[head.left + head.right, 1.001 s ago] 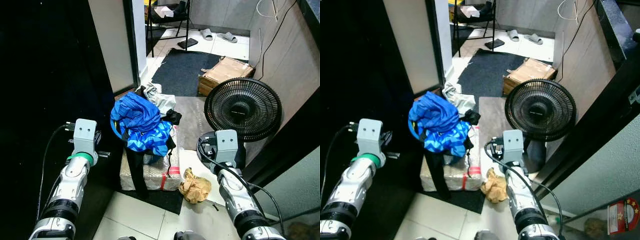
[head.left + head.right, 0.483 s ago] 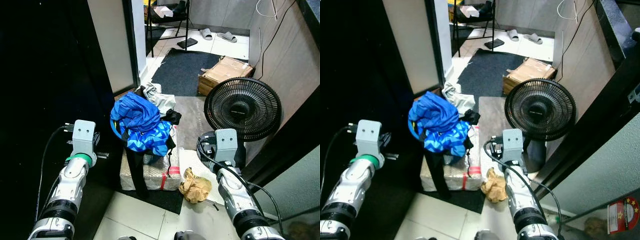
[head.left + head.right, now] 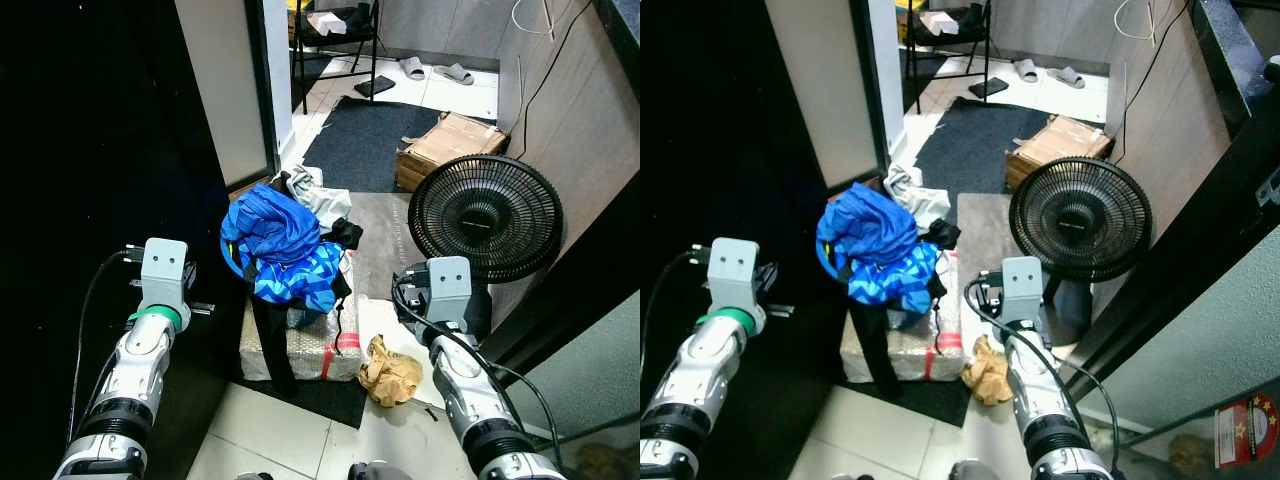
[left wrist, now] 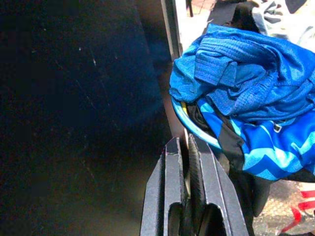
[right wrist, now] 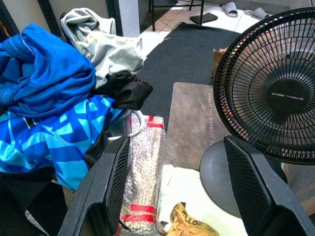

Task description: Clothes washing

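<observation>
A heap of blue clothes (image 3: 280, 245) fills a blue basket (image 4: 197, 130) that rests on a silver wrapped package (image 3: 310, 340). A grey-white garment (image 3: 322, 200) and a black one (image 3: 345, 233) lie at the heap's far side. A black strap hangs down the package's front. My left gripper (image 4: 183, 142) is shut with nothing in it, held beside the basket's left side near the dark wall. My right gripper (image 5: 177, 142) is open, its fingers (image 5: 110, 187) wide apart, pointing at the gap between the package and the fan.
A black floor fan (image 3: 488, 218) stands close on the right. Crumpled brown paper (image 3: 392, 370) lies by the package. Beyond are a dark mat (image 3: 375, 135), a cardboard box (image 3: 450, 145), a chair (image 3: 335, 30) and slippers (image 3: 440, 70). A dark panel walls off the left.
Both arms have drifted very slightly to the left. The clothes heap and the fan have not moved.
</observation>
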Robot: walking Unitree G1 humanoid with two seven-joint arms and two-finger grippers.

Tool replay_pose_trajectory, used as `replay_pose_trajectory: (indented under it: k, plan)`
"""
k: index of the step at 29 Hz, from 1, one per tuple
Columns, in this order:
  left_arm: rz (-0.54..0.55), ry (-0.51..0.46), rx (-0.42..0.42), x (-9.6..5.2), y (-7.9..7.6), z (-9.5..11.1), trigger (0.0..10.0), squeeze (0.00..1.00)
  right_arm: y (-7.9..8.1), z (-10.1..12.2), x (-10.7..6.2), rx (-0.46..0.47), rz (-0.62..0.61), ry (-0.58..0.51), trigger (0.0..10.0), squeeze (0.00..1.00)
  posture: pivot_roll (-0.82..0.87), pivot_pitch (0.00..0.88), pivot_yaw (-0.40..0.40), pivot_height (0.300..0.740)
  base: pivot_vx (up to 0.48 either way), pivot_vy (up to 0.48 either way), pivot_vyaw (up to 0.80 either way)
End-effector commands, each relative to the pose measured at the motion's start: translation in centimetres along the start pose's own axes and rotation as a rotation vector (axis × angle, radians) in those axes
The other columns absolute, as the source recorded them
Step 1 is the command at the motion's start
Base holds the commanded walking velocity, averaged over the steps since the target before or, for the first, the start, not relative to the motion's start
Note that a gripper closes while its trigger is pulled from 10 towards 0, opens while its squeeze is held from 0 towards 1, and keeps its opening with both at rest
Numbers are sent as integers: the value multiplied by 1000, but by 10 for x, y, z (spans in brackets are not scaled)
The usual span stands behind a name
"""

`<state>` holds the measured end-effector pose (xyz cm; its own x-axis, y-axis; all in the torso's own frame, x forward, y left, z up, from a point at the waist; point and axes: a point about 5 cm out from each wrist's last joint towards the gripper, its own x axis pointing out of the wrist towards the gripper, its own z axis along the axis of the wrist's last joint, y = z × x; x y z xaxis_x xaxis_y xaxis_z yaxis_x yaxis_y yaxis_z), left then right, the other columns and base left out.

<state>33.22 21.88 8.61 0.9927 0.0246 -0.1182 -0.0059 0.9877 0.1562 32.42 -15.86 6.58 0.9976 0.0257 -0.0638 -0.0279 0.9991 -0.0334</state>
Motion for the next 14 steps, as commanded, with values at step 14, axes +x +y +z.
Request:
replay_pose_trajectory:
  k: [14]
  plan:
    - [35, -1, -16, -5, 4, -4, 10000, 0, 3, 1, 4, 7, 22, 19, 10000, 0, -12, 56, 49, 740, 0, 0, 0]
